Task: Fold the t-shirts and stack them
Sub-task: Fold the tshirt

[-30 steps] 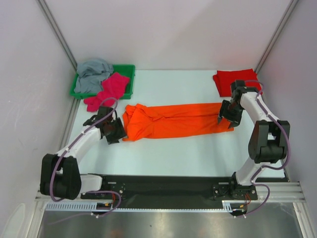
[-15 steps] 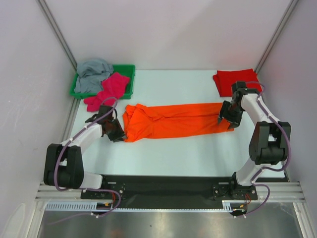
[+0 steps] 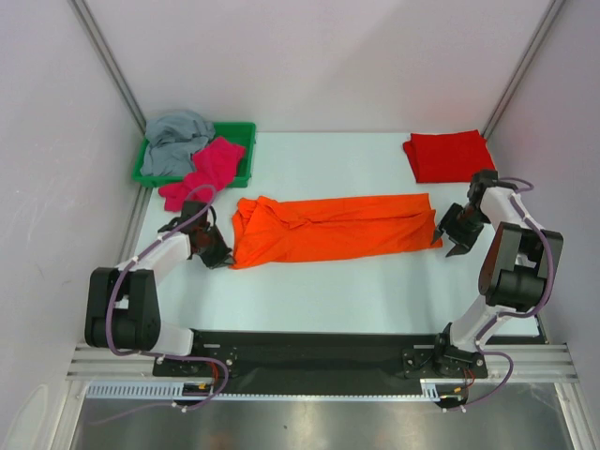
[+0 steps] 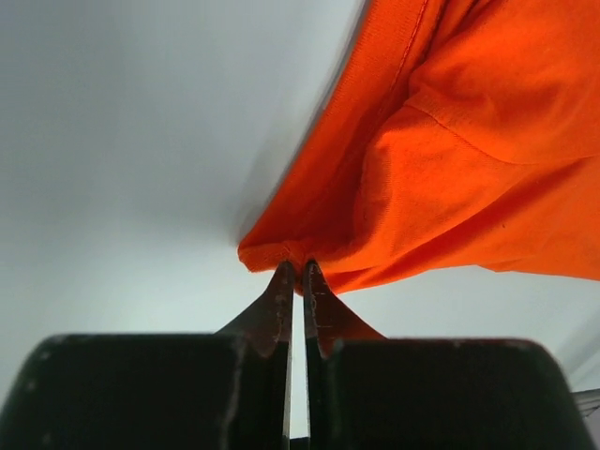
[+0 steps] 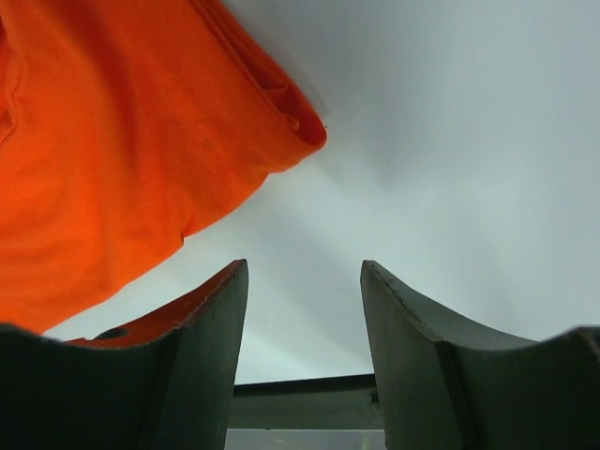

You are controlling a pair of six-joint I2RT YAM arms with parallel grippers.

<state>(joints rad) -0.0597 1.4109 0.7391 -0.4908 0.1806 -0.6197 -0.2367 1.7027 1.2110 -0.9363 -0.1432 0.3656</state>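
A bright orange t-shirt [image 3: 328,228] lies stretched left to right across the middle of the table, folded into a long band. My left gripper [image 3: 217,253] is at its left end, shut, with the shirt's near left corner [image 4: 281,251] pinched between its tips [image 4: 298,267]. My right gripper [image 3: 452,234] stands open just off the shirt's right end, with bare table between its fingers [image 5: 305,267]; the orange cloth [image 5: 112,141] lies up and to the left of them. A folded red t-shirt [image 3: 448,155] sits at the back right.
A green tray [image 3: 242,131] stands at the back left with a grey t-shirt [image 3: 176,141] heaped in it. A magenta pink t-shirt [image 3: 202,173] spills over the tray's front edge onto the table. White walls close in on both sides.
My left gripper has moved in and shut on the orange shirt's left corner. My right gripper has pulled away to the right, off the shirt's right end.
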